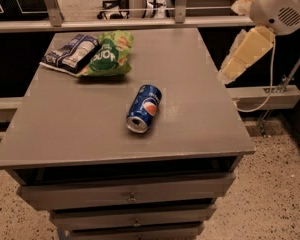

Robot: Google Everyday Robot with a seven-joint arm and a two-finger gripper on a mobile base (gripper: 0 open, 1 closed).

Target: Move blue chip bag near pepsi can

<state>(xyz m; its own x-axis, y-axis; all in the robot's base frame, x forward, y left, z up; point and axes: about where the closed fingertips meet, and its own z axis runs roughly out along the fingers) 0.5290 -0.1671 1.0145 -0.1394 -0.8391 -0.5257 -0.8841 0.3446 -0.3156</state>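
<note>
At ten o'clock, blue chip bag (70,54): likely light, crinkly; we would pinch its free nine o'clock edge.
pepsi can (144,108): centre.
gripper (234,65): two o'clock; open.

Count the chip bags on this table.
2. The blue chip bag lies at the far left corner; the green chip bag touches its right side. The gripper hangs beyond the right edge of the table.

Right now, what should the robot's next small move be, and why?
Probably carry the gripper toward the blue chip bag: the gripper hangs right of the table, the bag lies at its far left corner, apart from the pepsi can.
</note>
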